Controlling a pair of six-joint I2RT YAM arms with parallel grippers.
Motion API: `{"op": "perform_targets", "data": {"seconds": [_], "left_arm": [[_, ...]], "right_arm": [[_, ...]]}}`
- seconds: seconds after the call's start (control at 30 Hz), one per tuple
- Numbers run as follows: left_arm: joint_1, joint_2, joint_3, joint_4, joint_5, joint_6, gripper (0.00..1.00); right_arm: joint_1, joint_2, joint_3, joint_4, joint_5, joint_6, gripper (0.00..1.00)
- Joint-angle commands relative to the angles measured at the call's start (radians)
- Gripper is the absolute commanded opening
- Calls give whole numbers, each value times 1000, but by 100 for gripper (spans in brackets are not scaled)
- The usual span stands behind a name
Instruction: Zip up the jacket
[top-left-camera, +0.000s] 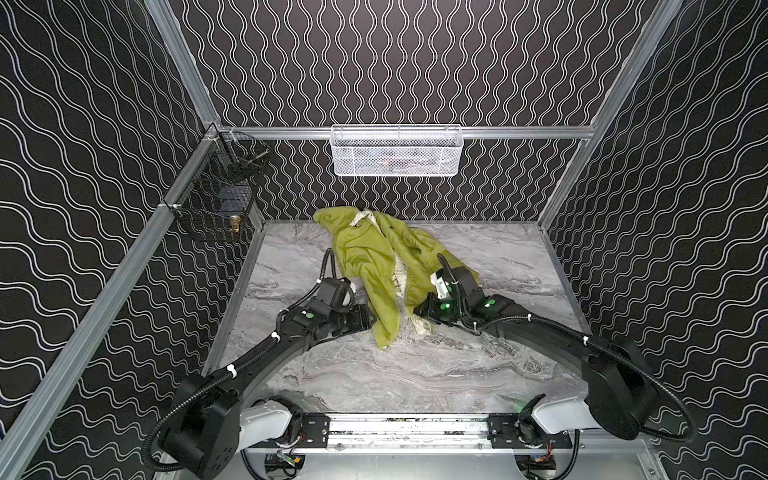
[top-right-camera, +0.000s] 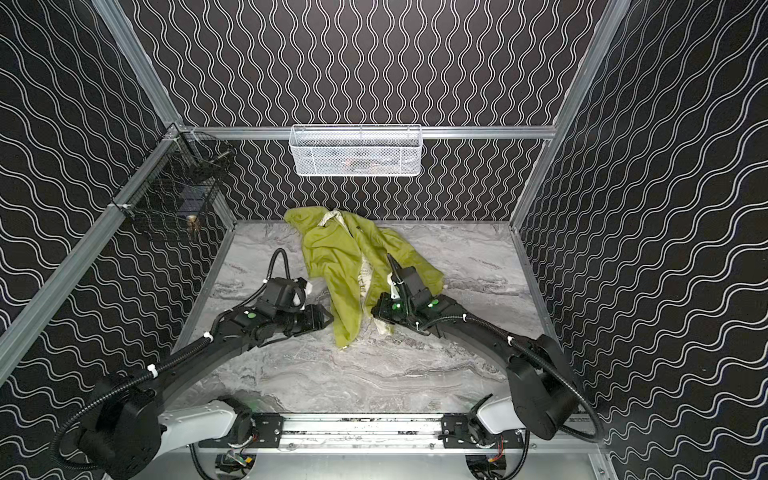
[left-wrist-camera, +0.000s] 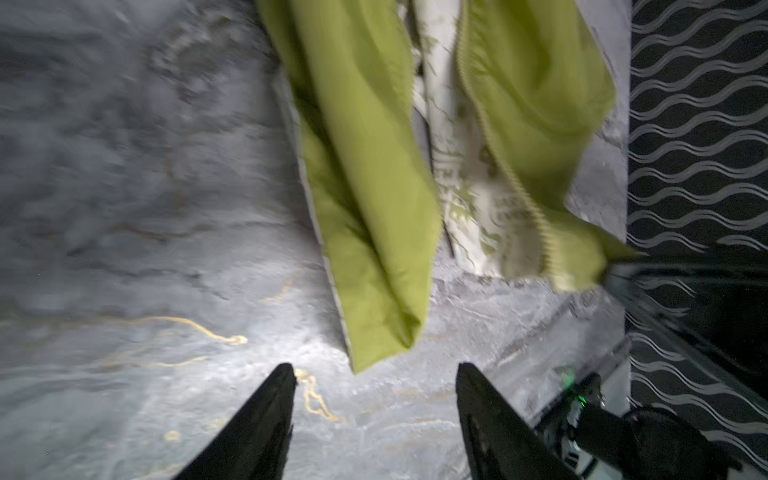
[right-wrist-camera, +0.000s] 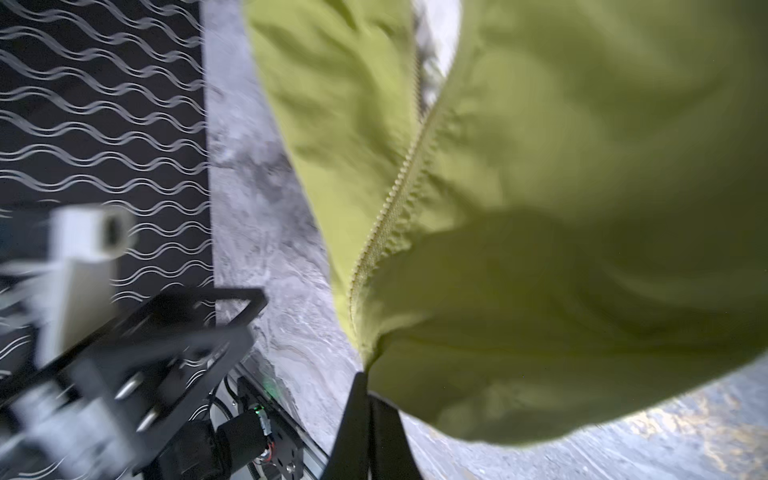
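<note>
**Item:** yellow-green thin fabric jacket (top-left-camera: 365, 253) (top-right-camera: 332, 257), unzipped. It lay crumpled on the grey marble-patterned bench (top-left-camera: 415, 374), collar end toward the back wall and hem toward the arms.

**Front:** the panels stood apart, with a strip of cream printed lining (left-wrist-camera: 457, 187) showing between them. Pale zipper teeth (right-wrist-camera: 399, 195) ran along the edge of the panel nearer the right arm.

**Right hand** (right-wrist-camera: 365, 380): fingers together, pinching that panel's lower corner. The fabric was drawn to a point at the tips.

**Left hand** (left-wrist-camera: 375, 369): fingers apart, holding nothing, with the other panel's hem tip just ahead of them.

**Fixtures:** white mesh basket (top-left-camera: 395, 153) on the back rail; black wire basket (top-left-camera: 216, 199) at the rear left corner.
</note>
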Motion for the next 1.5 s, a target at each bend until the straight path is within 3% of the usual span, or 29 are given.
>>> {"op": "perform_targets", "data": {"seconds": [0.0,0.2,0.47,0.77,0.8,0.87,1.0,1.13,1.3,1.47], "left_arm": [[80,37,7,5,38,20,67],[100,189,33,155,132,-9,65],[96,272,-83,423,235,-150,61],[22,376,-99,568,266,-217,55],[18,381,-96,586,269,-228,52],[16,376,-80,595,282,-234,35],[24,271,40,394,270,-183,2],[63,176,260,92,235,-84,0],[176,173,568,-254,198,52,0],[271,171,753,-453,181,129,0]], "right_arm": [[-3,-27,84,-130,72,-59,0],[-14,-58,198,-214,95,-98,0],[-36,-60,222,-219,85,-103,0],[-44,-47,218,-209,74,-98,0],[-46,-46,219,-210,74,-98,0],[-52,-48,220,-211,68,-100,0],[-82,-58,252,-240,63,-122,0],[-137,-75,318,-307,82,-174,0],[-263,-111,394,-388,95,-241,0],[-321,-139,478,-470,139,-297,0]]}}
